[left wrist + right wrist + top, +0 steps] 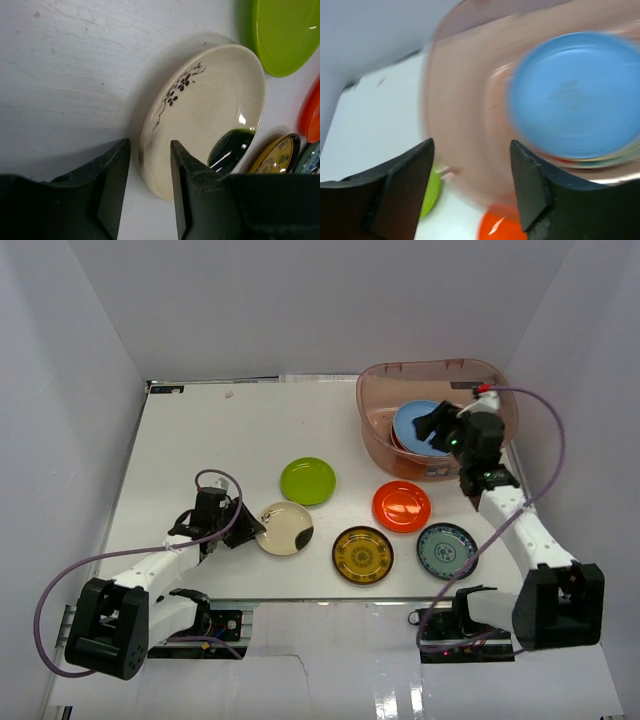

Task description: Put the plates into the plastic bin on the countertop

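The pinkish plastic bin [385, 390] stands at the back right of the white countertop [200, 440]. A light blue plate [412, 425] lies in it on top of a red-rimmed plate; the tan plate is hidden. My right gripper [433, 426] hovers open and empty over the bin [465, 100] and the blue plate [575, 95]. My left gripper [247, 527] is open, its jaws straddling the near rim of the cream plate with the dark blotch [285, 528], one finger over the plate [210, 100] and one outside it. The right wrist view is blurred.
On the countertop lie the lime green plate [307, 481], the orange-red plate [401, 506], the amber patterned plate [362, 554] and the white-blue patterned plate [446, 550]. White walls enclose the table on three sides.
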